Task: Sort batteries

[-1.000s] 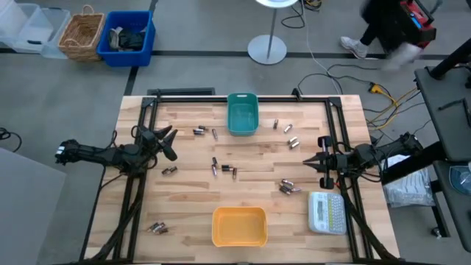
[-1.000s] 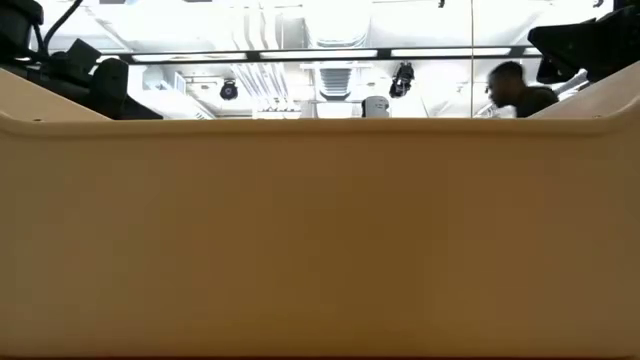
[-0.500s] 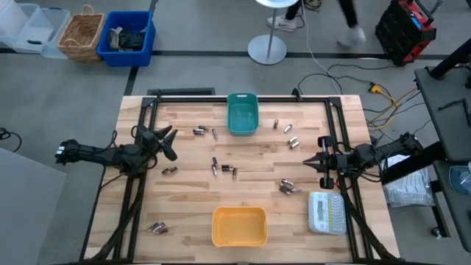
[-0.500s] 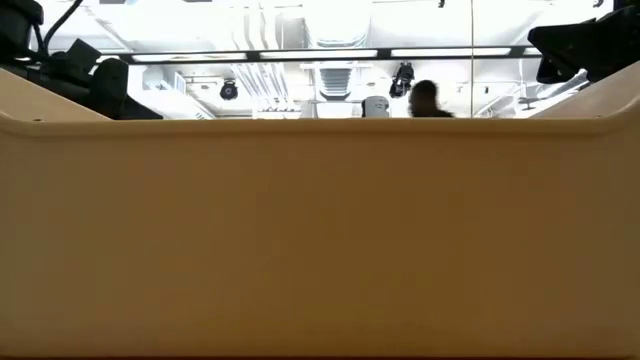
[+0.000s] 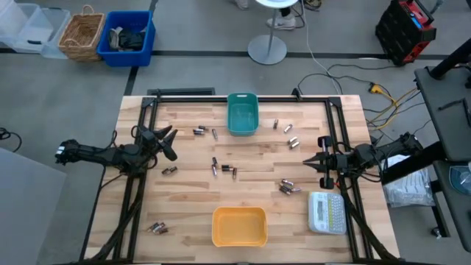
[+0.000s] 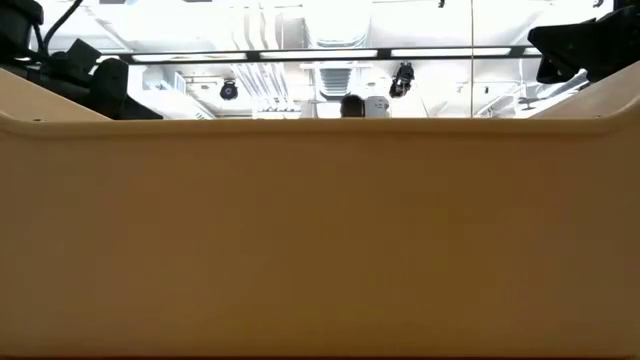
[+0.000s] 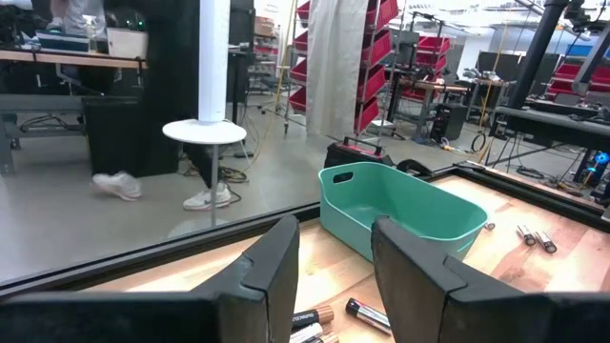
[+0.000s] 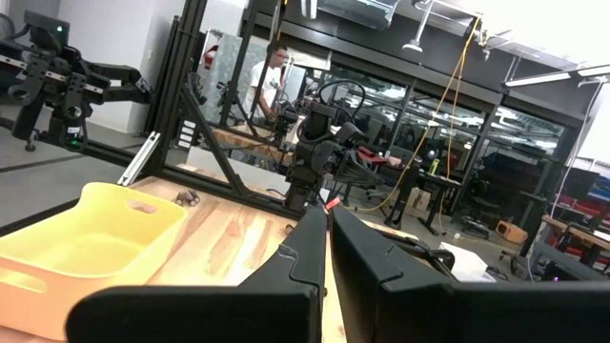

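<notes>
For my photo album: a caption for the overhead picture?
Two robot arms wait beside batteries scattered between a teal bin and a yellow bin.

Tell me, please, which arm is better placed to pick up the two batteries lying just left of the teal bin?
Left. Its open gripper is nearest those batteries beside the teal bin; the right gripper, shut, sits far across the table.
</notes>
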